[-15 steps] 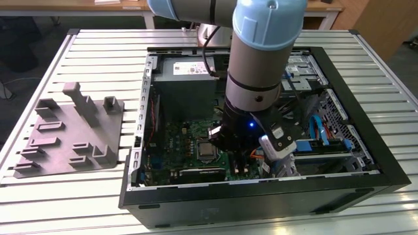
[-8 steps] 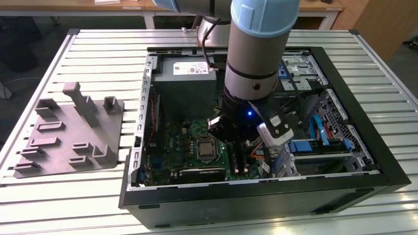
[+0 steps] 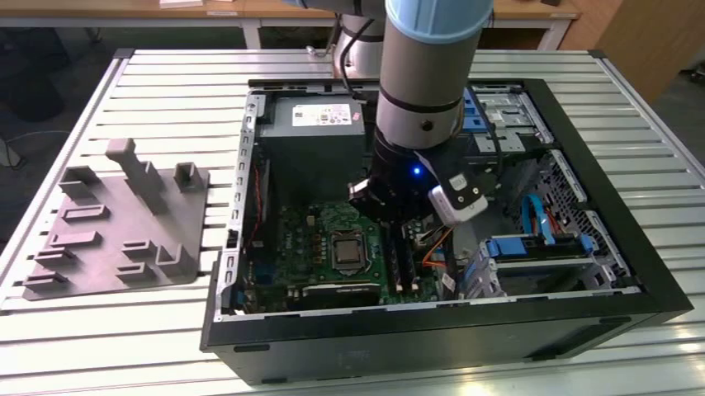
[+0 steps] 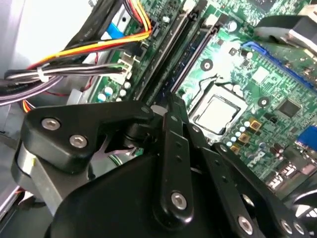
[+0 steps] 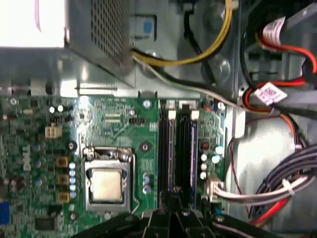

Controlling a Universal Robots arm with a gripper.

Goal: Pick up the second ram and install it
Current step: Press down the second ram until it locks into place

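Apparently the seating step is under way: the arm is reaching down into the open computer case (image 3: 441, 330), and the gripper (image 4: 168, 106) is working at the memory slots (image 5: 166, 153) that are running alongside the CPU socket (image 5: 106, 183). In the second wrist view its fingers (image 4: 173, 129) are lying pressed together, tips meeting at the near end of the slots, just beside one corner of the CPU socket. No sliver of board is sitting between them; whether they are bearing down on it, I cannot tell.

The second ram (image 4: 185, 62) is looking like the dark green-blue strip standing on edge in a slot, parallel to the CPU socket's side and between that socket and the bundle of coloured cables (image 4: 99, 44). It is stretching away from the fingertips, which are touching or almost touching its near end.

By my judgement the pick-up is already done and the stick is being pushed home. This is calling for straight, even pressure along the slot line, with no tilting toward the CPU socket, until the slot latches are closing on the board.
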